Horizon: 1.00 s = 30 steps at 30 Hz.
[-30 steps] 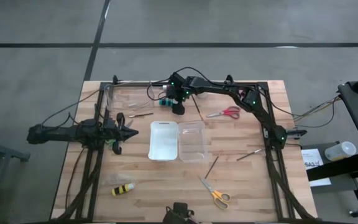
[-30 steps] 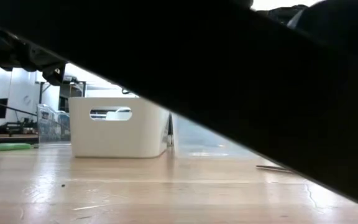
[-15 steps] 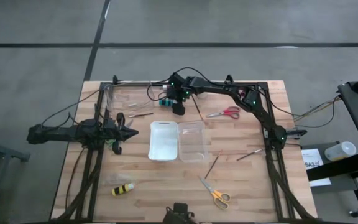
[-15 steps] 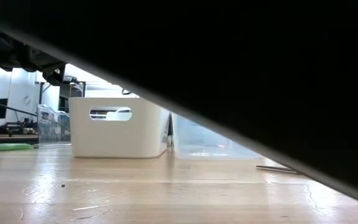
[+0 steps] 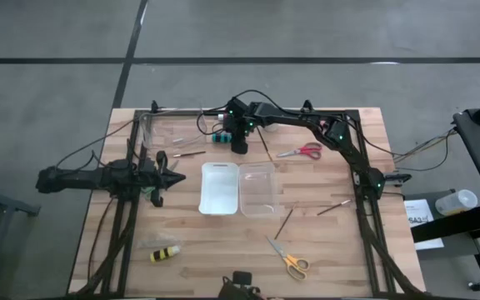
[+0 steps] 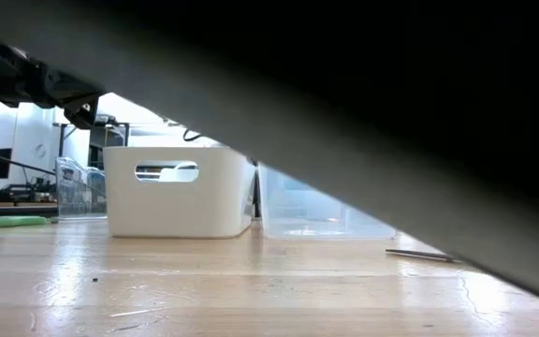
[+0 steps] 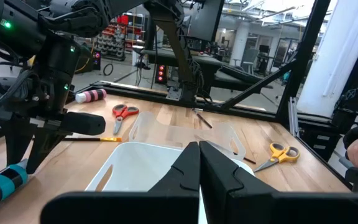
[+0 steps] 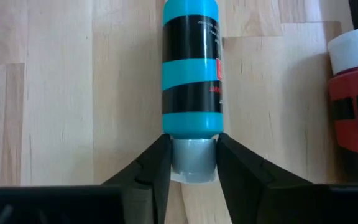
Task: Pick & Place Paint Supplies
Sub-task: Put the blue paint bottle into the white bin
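While the left gripper [image 5: 176,177] waits shut beside the white bin [image 5: 219,188], the right gripper [image 8: 193,163] is down at the table's far side, its fingers [image 8: 152,168] pinching the grey cap of the teal bottle [image 8: 191,68], which lies flat on the wood next to a red bottle [image 8: 355,106]

The wooden table [image 5: 323,250] carries a white bin [image 5: 219,187] and a clear bin [image 5: 257,189] side by side at its middle. Lying on the boards — a teal bottle [image 8: 191,65] beside a red bottle [image 8: 355,99], red scissors [image 5: 302,152], yellow scissors [image 5: 288,259], a yellow-and-black bottle [image 5: 165,253] and thin brushes [image 5: 284,222].
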Each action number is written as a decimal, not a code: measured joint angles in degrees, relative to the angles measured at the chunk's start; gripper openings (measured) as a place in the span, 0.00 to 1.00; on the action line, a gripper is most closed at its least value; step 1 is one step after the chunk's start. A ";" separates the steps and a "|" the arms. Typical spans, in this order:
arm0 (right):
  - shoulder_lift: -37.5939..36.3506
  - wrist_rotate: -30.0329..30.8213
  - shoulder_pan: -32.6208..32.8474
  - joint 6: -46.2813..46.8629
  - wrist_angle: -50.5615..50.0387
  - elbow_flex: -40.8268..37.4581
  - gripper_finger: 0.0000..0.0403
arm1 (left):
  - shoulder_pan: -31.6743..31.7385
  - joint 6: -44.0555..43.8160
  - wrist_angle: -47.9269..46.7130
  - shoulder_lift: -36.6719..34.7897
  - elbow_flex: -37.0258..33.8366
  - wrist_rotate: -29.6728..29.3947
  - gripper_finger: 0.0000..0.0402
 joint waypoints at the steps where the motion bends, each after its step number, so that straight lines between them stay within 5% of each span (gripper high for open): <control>1: 0.00 -0.02 0.00 0.06 0.02 0.00 0.26 | 0.01 0.00 0.00 0.00 -0.02 0.00 0.00; 30: -0.37 0.39 0.00 0.42 -0.88 0.00 0.24 | 0.00 0.00 0.00 0.00 -0.01 0.01 0.00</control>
